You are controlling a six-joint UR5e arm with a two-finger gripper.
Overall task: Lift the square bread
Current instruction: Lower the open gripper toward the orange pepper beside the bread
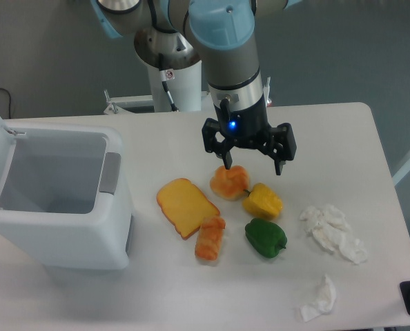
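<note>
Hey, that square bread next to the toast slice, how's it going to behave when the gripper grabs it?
The square bread looks blocky and flat-sided, so it probably won't roll. Its glossy crust suggests it may slip between the fingers. It touches the toast slice, which may get nudged.

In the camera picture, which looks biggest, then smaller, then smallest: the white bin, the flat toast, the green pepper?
1. White plastic bin, by far the largest.
2. Flat yellow-orange toast slice.
3. Green bell pepper, a bit smaller than the toast, though it sits slightly nearer the camera.

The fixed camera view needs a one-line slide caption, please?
Open end effector above the round bun; square bread untouched.
</note>
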